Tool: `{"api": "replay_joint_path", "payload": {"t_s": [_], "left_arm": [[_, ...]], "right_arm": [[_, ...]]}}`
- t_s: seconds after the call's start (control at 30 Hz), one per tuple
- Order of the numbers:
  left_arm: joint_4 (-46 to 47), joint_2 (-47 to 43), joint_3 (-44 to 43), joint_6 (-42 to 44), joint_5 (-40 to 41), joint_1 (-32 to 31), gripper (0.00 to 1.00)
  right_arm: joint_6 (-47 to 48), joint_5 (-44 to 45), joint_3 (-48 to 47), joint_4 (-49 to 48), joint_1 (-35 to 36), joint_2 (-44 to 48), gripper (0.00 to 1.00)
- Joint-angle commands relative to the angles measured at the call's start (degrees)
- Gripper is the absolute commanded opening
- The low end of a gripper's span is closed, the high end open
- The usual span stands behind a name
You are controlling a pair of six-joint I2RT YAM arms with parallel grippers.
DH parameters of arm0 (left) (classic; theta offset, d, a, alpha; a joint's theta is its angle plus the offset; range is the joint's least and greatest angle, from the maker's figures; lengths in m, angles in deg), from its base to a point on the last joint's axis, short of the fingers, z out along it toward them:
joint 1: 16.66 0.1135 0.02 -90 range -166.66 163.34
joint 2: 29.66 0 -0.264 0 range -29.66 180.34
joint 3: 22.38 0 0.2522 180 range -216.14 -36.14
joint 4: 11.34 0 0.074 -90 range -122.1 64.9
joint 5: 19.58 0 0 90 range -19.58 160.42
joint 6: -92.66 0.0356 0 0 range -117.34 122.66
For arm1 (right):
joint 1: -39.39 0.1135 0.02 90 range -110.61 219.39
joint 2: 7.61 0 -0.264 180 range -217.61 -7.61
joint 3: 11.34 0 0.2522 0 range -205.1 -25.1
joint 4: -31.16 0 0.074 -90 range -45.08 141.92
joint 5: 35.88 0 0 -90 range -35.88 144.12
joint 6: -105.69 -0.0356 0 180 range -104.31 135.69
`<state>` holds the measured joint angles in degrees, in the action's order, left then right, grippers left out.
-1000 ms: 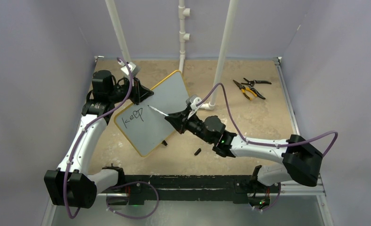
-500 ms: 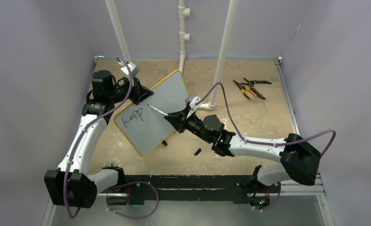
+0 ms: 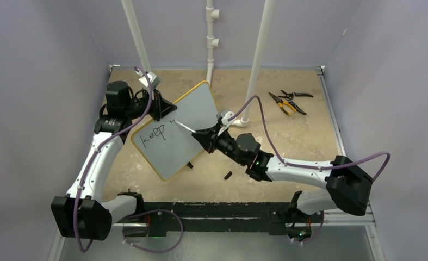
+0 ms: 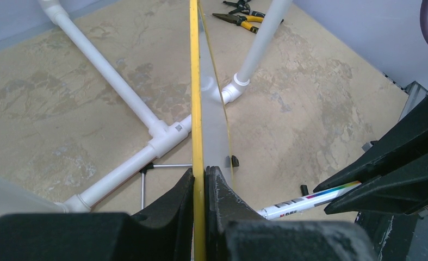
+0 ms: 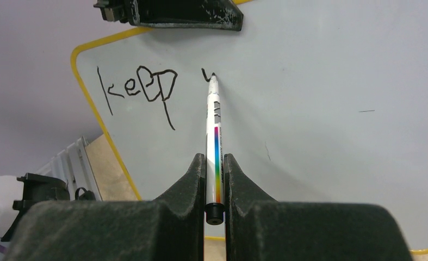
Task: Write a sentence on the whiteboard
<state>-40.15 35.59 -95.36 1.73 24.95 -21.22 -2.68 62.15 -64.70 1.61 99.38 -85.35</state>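
- The left hand [image 3: 162, 107] is at the far left of the bench [image 3: 298, 147]. It is closed on the yellow-orange frame at the whiteboard's upper left edge. In the left wrist view its two fingers [image 4: 181, 196] pinch that frame from both sides.
- The whiteboard [image 3: 173, 155] lies slanted across the left half of the bench, one corner towards the back wall and one towards the arm bases. A small black foot [image 3: 189, 165] shows at its near right edge.
- The sentence [image 3: 153, 136] so far reads "keep" in thin black strokes near the board's left corner. The right wrist view shows it clearly [image 5: 141, 89], with a short hooked stroke [image 5: 205, 73] just to its right.
- The marker [image 3: 183, 127] is white with a rainbow stripe along its barrel. Its black tip touches the board at the upper right end of that hooked stroke.
- The right hand [image 3: 200, 135] reaches in from the right, over the board's right edge. It is clamped on the marker's rear part, the barrel held tight between both fingers [image 5: 192, 179].
- A small black cap [image 3: 228, 175] lies on the bench near the right forearm, apart from the board.
- White pipes [image 3: 258, 60] rise from the bench behind the board.
- Pliers [image 3: 287, 102] with yellow and black handles lie at the far right, well apart from the board.
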Motion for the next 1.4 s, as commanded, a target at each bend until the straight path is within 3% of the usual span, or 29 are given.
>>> {"api": "replay_joint_path", "payload": {"t_s": [0.0,1.0,1.37], "left_arm": [[0.52,0.08,0.90,1.37,-1.72,0.25,0.00],[0.97,0.49,1.03,-0.38,-2.51,0.43,0.00],[1.07,0.40,0.95,-0.43,-2.69,0.67,0.00]], "right_arm": [[-0.13,1.90,-0.61,-0.17,-0.24,2.93,0.00],[0.35,1.78,-4.08,-1.50,-0.84,-1.05,0.00],[-1.09,1.70,-1.06,-0.58,-0.82,-0.45,0.00]]}}
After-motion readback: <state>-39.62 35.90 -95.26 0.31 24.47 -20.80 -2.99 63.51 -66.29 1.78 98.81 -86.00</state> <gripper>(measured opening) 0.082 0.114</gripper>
